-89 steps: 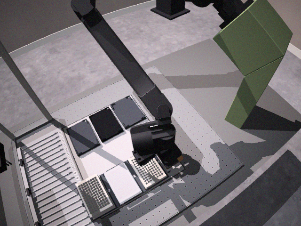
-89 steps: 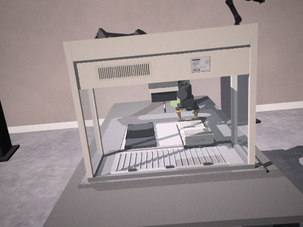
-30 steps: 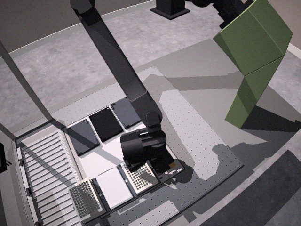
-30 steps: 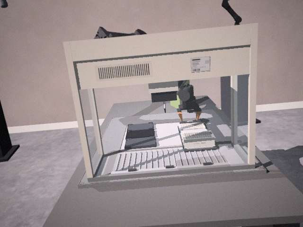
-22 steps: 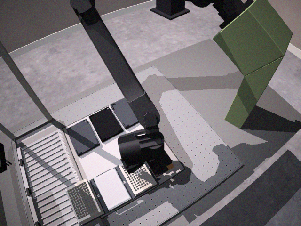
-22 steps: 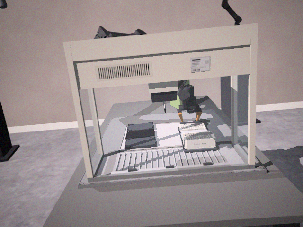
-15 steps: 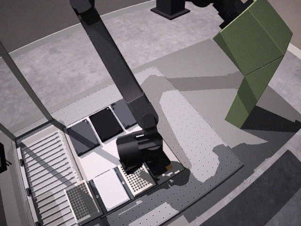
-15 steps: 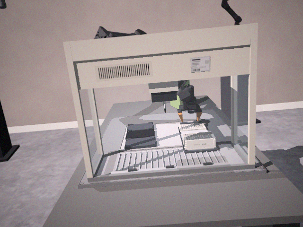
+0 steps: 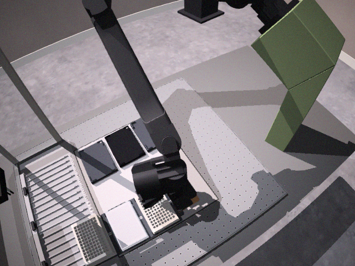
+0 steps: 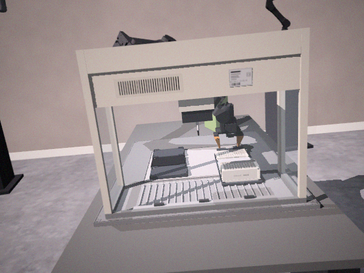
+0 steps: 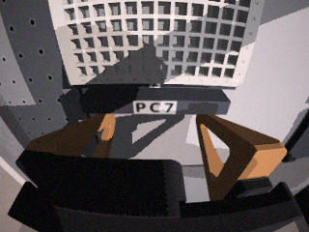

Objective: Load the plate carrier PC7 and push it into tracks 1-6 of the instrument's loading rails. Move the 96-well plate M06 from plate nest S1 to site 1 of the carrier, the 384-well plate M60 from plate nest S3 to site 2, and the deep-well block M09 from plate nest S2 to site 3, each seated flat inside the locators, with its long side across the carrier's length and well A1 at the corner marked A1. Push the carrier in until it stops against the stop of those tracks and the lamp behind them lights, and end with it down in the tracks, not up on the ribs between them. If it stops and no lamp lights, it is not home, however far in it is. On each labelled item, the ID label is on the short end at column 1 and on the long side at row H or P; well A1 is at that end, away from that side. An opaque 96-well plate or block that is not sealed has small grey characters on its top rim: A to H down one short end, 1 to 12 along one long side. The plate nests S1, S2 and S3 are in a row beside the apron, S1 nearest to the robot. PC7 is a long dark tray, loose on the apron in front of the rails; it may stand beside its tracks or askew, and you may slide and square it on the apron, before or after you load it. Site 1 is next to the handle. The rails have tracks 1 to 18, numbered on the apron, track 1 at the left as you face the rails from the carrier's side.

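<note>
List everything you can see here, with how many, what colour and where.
Long dark tray carrier labelled PC7: one, dark grey, leading end on the loading rails, handle end on the apron.
White 96-well plate: one, white, carrier site next to the handle.
Flat white 384-well plate: one, white, middle site.
Tall pale deep-well block: one, pale grey, far site, over the rails.
Flat plate nests: three, dark, in a row beside the apron, not all vacant.
Ribbed loading rails: one set, light grey, left in the top view.
Beige instrument frame: one, over the deck.
Green angular block: one, upper right.
End effector: one, orange fingers, open behind the handle.
</note>
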Available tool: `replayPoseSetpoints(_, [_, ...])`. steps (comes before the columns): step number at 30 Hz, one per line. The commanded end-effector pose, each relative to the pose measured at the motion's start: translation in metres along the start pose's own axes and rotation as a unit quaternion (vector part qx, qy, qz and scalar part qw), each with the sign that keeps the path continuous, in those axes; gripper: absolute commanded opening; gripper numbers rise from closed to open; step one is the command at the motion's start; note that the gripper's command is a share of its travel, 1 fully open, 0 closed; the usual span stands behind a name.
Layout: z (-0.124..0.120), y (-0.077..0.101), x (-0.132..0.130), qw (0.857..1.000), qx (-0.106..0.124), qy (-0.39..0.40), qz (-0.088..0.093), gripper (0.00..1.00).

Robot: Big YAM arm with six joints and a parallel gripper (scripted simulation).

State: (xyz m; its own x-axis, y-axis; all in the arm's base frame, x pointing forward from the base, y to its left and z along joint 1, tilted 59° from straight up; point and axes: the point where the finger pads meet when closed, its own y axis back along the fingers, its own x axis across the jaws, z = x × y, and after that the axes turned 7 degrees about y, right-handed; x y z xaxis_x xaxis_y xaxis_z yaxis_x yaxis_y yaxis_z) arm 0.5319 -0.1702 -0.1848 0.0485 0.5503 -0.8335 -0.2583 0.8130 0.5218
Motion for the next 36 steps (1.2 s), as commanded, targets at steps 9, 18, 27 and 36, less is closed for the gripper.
replayPoseSetpoints(9, [0.050, 0.025, -0.006, 0.999, -0.036, -0.007, -0.001, 0.80])
replayPoseSetpoints(18, [0.057, 0.026, -0.006, 0.999, -0.036, -0.005, -0.001, 0.80])
replayPoseSetpoints(27, [0.065, 0.027, -0.008, 0.999, -0.037, -0.004, -0.001, 0.80])
replayPoseSetpoints(36, [0.073, 0.028, -0.008, 0.999, -0.037, -0.001, -0.001, 0.80])
